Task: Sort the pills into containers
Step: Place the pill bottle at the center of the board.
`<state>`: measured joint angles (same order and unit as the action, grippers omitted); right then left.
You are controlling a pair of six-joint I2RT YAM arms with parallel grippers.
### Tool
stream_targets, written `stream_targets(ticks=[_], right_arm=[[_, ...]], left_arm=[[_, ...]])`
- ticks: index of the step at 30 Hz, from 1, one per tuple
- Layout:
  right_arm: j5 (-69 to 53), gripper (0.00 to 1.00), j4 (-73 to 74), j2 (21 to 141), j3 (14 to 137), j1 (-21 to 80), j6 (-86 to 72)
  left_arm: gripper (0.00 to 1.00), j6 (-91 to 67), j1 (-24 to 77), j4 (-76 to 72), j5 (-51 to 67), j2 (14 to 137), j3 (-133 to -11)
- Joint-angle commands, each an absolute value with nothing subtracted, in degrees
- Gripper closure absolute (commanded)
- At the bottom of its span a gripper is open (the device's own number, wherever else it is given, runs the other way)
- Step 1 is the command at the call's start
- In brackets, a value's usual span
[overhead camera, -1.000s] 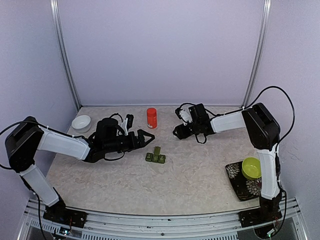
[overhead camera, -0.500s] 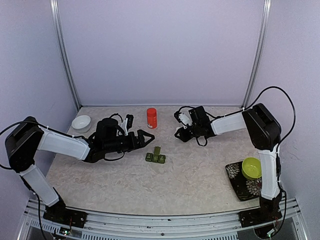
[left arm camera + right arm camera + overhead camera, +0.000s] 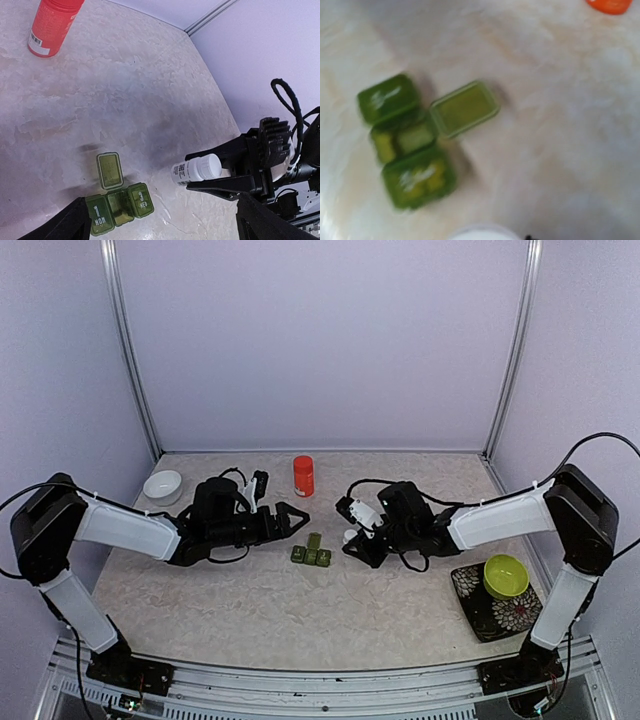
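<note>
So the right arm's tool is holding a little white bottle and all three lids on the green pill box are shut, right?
No. The right tool does hold the little white bottle, but the middle lid of the green pill box is flipped open; only the end lids are shut. The left wrist view shows it.

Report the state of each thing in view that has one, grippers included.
Dark green three-compartment plastic pill box: middle lid open, outer two shut.
Red-orange cylindrical bottle: upright, capped.
White pill bottle: sideways, cap seemingly on, gripped.
Right gripper: shut on white pill bottle.
Left gripper: open, empty.
White bowl: upright.
Lime-green bowl: upright.
</note>
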<state>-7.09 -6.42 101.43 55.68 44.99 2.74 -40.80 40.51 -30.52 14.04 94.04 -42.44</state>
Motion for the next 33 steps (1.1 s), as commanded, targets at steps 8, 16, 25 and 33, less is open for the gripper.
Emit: stream_targets(ticks=[8, 16, 25, 33], right_arm=[[-3.5, 0.83, -14.4, 98.0, 43.3, 46.9, 0.6], [-2.4, 0.59, -15.7, 96.5, 40.9, 47.9, 0.2], [-3.4, 0.33, -9.8, 85.2, 38.7, 48.2, -0.5], [12.5, 0.0, -2.0, 70.6, 36.7, 47.6, -6.9]], left_arm=[[0.01, -36.0, 42.8, -26.7, 11.6, 92.5, -44.7], [0.01, -33.6, 44.7, -23.6, 10.5, 92.9, -47.6], [0.01, -26.7, 47.6, -12.6, 8.1, 96.2, -56.9], [0.01, -21.3, 51.6, -1.8, 4.8, 102.3, -68.2]])
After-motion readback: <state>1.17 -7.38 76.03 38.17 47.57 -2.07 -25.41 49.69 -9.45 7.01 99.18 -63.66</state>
